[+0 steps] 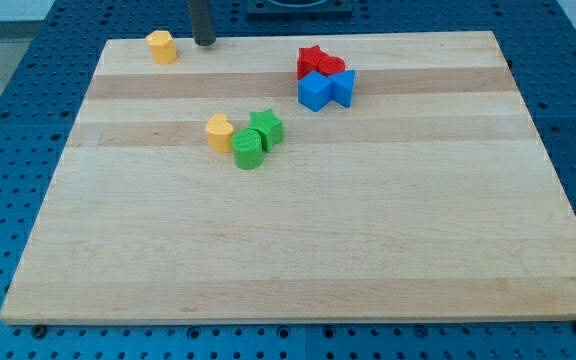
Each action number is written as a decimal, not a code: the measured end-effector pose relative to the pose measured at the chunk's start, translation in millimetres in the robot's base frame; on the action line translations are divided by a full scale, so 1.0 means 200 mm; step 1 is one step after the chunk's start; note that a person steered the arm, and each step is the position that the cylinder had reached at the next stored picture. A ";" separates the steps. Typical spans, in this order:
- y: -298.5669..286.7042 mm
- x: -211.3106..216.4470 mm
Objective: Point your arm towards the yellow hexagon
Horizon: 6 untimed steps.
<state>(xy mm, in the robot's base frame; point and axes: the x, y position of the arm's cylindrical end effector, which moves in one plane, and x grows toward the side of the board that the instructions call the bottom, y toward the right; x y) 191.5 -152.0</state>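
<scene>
The yellow hexagon sits near the top-left corner of the wooden board. My tip is at the board's top edge, just to the right of the yellow hexagon, with a small gap between them. The rod rises out of the view's top.
A second yellow block lies left of centre, touching a green cylinder and near a green star. At the top middle, a red star and another red block sit against two blue blocks.
</scene>
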 end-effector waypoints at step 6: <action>-0.27 0.42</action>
<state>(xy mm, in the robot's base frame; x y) 276.0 -205.1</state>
